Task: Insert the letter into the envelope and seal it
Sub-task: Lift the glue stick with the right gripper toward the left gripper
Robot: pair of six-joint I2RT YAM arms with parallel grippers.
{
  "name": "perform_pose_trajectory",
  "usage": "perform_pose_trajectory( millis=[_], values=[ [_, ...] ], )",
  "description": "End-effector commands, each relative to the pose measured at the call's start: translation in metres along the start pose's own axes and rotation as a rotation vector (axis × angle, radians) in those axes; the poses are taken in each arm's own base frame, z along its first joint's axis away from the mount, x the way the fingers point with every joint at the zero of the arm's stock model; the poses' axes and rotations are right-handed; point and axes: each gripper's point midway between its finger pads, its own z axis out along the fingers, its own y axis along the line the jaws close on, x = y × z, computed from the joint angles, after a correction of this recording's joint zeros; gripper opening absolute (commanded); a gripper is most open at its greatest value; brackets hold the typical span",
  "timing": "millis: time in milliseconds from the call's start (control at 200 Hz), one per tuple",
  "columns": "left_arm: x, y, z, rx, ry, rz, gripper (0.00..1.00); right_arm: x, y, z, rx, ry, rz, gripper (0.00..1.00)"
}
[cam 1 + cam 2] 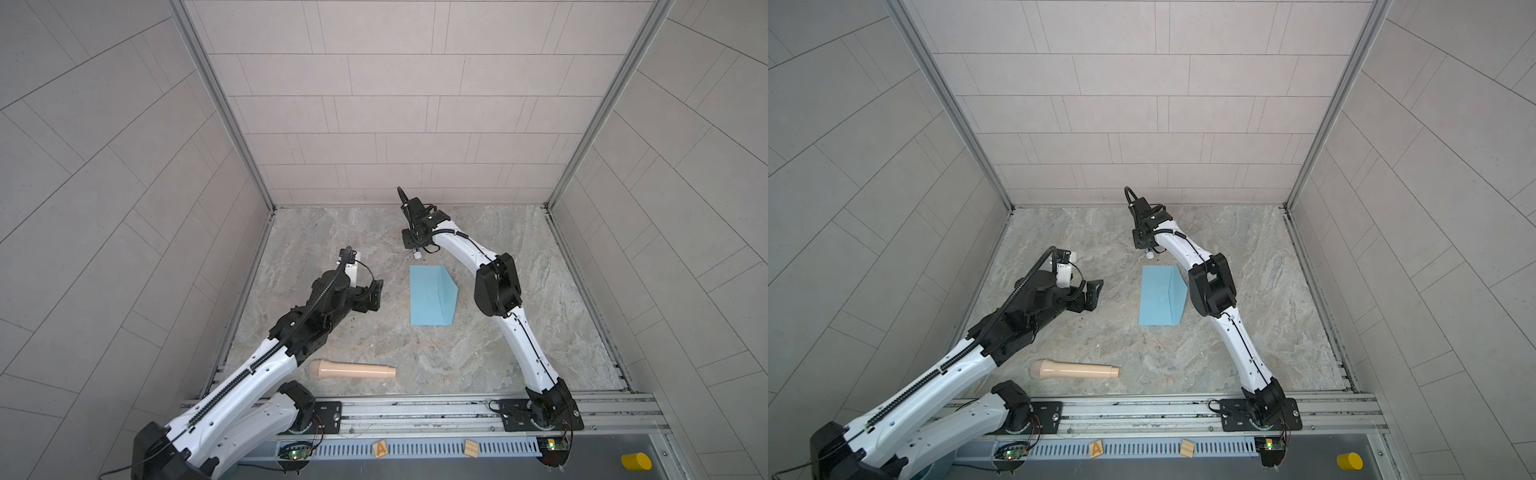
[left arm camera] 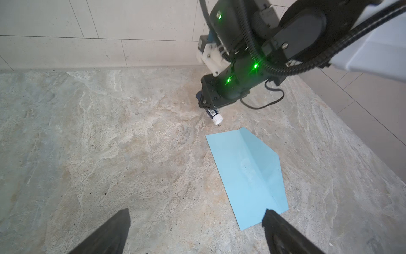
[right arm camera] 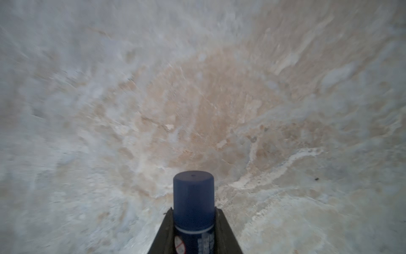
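Right gripper [image 3: 193, 222], clamped on a glue stick [image 3: 193, 198] whose blue cap is fitted, held low over the table [image 1: 519, 249] just beyond the far end of the envelope [image 1: 430, 297]. The envelope lies flat with its flap [image 1: 449, 291] unfolded. The letter is not in sight and is presumably inside. The left gripper [image 2: 195, 214] is spread wide and empty, and is not yet in place to draw off the cap. Glue should then be stroked lightly along the flap while the paper is pinned.
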Motion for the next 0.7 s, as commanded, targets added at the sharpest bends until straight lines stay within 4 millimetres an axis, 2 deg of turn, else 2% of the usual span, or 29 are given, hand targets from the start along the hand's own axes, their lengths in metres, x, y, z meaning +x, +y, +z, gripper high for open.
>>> perform_pose_trajectory(
  millis=[0,135,215,335,520,695],
  values=[
    [-0.010,-0.009,-0.005,0.062,-0.051,-0.024,1.00,-0.055,0.013,-0.088,-0.117,-0.186,0.073,0.07],
    [-0.020,-0.024,-0.012,0.149,-0.097,-0.041,1.00,-0.067,0.020,-0.140,-0.226,-0.315,0.118,0.05],
    [-0.027,-0.033,-0.015,0.204,-0.127,-0.058,1.00,-0.072,0.022,-0.173,-0.308,-0.451,0.157,0.02],
    [-0.038,-0.048,-0.019,0.293,-0.171,-0.085,1.00,-0.063,0.017,-0.219,-0.426,-0.633,0.246,0.00],
    [-0.061,-0.075,-0.023,0.453,-0.242,-0.130,1.00,-0.041,0.018,-0.267,-0.581,-0.764,0.304,0.00],
    [-0.070,-0.096,-0.015,0.564,-0.243,-0.151,0.98,-0.019,0.026,-0.297,-0.659,-0.822,0.293,0.00]
  ],
)
